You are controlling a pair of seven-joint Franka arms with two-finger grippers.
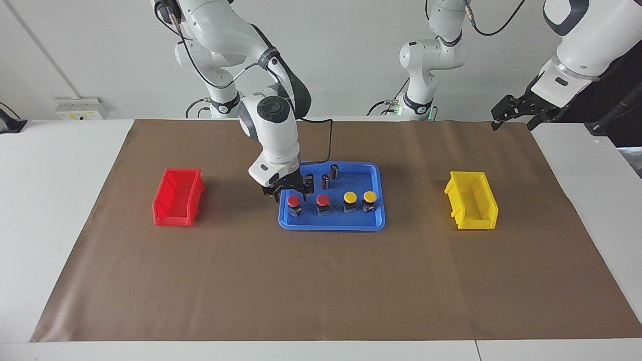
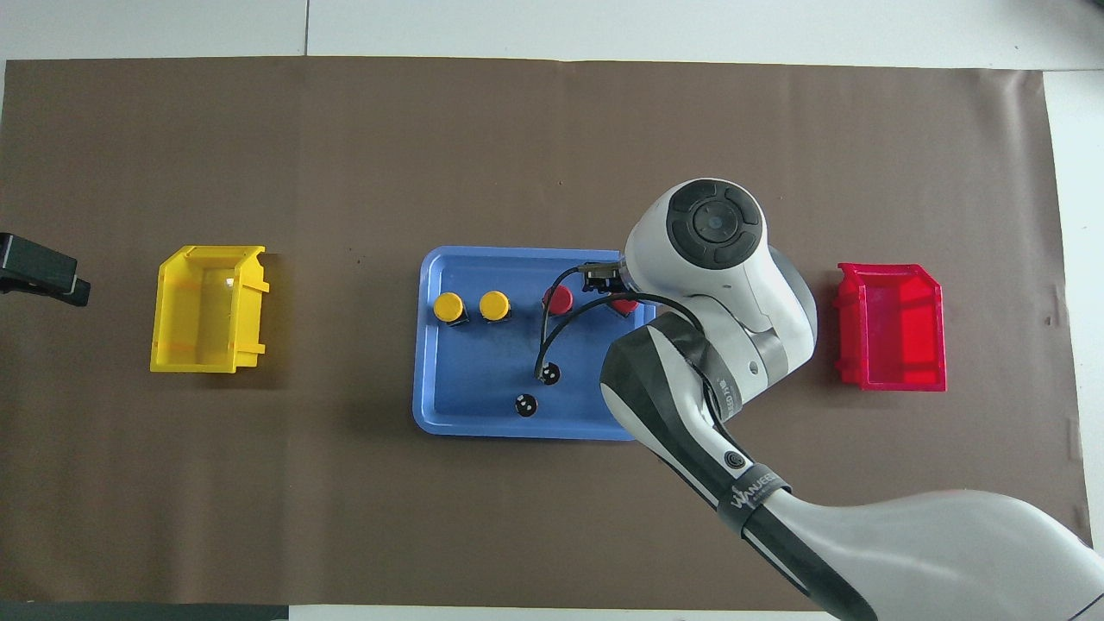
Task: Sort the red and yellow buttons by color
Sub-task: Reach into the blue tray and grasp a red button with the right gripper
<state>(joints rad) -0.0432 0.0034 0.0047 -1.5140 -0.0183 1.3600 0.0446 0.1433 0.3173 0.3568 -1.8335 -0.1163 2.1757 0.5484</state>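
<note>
Facing view: right tool (image 1: 292, 194) low over the end red button (image 1: 293, 201), fingers spread to either side of its cap; contact not clear. Four buttons upright in one row on the blue tray (image 1: 331, 227), along the tray edge farther from the robots: end red button nearest the right arm's end, then the second red button (image 1: 323, 200), then two yellow buttons (image 1: 350, 197) (image 1: 369, 196) toward the left arm's end. Two dark cylinders (image 1: 334, 171) (image 1: 325, 181) on the same tray, nearer to the robots than the row. Red bin (image 1: 173, 218) on the brown mat (image 1: 321, 281) toward the right arm's end of the tabletop, yellow bin (image 1: 474, 220) toward the left arm's end, both well apart from the tray. Left tool (image 1: 511, 116) raised over the mat's corner at the left arm's end, spread wide, holding nothing, waiting.

Overhead view: right arm (image 2: 716, 259) across the tray's end, covering the right tool and most of the end red button (image 2: 623, 305). Second red button (image 2: 559, 299) partly showing beside a black cable. Yellow buttons (image 2: 448, 306) (image 2: 494, 305) in full sight. Nothing in either bin. Only a dark part of the left tool (image 2: 39, 272) at the picture's edge.
</note>
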